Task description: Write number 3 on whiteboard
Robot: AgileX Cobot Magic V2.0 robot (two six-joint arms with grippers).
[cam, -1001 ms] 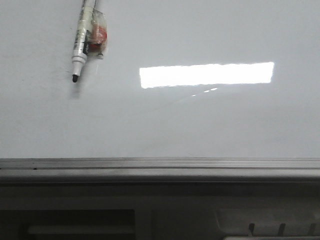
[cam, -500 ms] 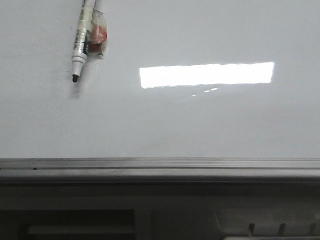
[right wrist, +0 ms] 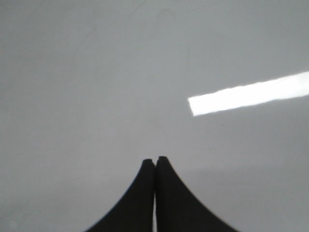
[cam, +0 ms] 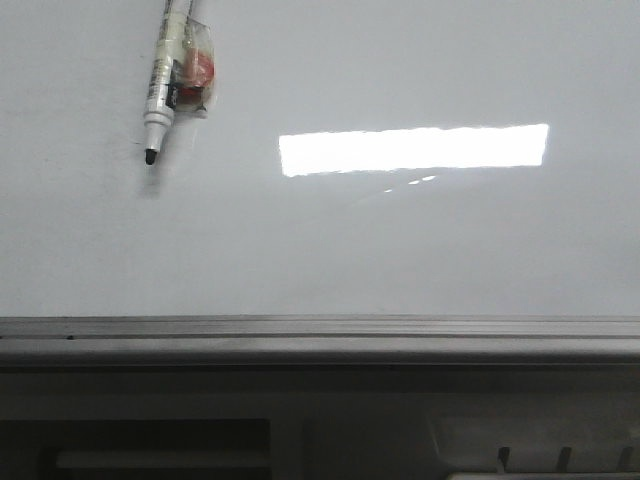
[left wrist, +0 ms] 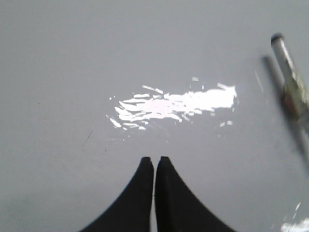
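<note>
Marker (cam: 163, 83) slants down from the upper left of the front view, black tip at the whiteboard (cam: 400, 250); whatever holds it is out of frame. Its barrel print is too small to read, and a red-and-clear taped lump (cam: 197, 70) sits beside it. My left gripper (left wrist: 154, 162) has both fingers pressed together on nothing, hovering over the board; my right gripper (right wrist: 155, 161) is likewise closed and empty. I can't make out any number 3 stroke. Bright glare (cam: 413, 149) sits right of centre.
</note>
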